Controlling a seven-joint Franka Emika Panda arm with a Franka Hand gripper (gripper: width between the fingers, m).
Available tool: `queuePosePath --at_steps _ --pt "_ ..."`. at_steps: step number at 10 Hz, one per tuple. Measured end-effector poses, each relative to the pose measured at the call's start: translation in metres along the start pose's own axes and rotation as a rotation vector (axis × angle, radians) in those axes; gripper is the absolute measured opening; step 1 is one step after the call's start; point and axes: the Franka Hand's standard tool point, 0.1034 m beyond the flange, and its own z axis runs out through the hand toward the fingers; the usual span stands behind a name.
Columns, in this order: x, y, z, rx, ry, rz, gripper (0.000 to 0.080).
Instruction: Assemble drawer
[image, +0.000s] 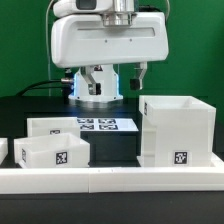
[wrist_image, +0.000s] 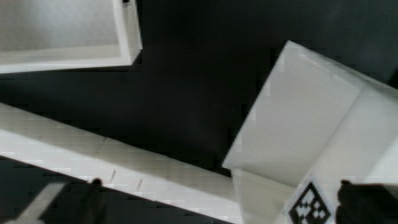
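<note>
The large white casing (image: 178, 128) stands on the exterior view's right, its tag facing the front. Two smaller open-topped boxes sit on the left: one at the back (image: 55, 127), one at the front (image: 52, 151) with a tag on its side. My gripper (image: 110, 72) hangs high above the table, near its front edge. In the wrist view my gripper (wrist_image: 222, 203) is open and empty, with dark fingertips (wrist_image: 80, 195) far apart. The casing (wrist_image: 320, 115) and a small box (wrist_image: 63, 35) lie below it.
The marker board (image: 105, 124) lies flat between the boxes and the casing. A low white rail (image: 110, 180) edges the table's front and runs slantwise through the wrist view (wrist_image: 107, 150). The robot base (image: 97, 88) stands at the back.
</note>
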Motion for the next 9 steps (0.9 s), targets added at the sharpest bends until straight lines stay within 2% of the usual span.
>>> queuePosePath --at_steps 2,3,5,7,9 --pt "-0.002 0.003 0.001 -0.001 -0.001 -0.007 0.0649" --pt "-0.016 0.014 0.006 -0.008 -0.002 -0.05 0.0649" --pt "-0.04 0.028 0.02 -0.014 -0.015 -0.058 0.0649" --pt "-0.053 0.032 0.036 -0.026 -0.02 -0.068 0.0649" --pt "-0.062 0.034 0.053 -0.026 -0.035 -0.11 0.0649"
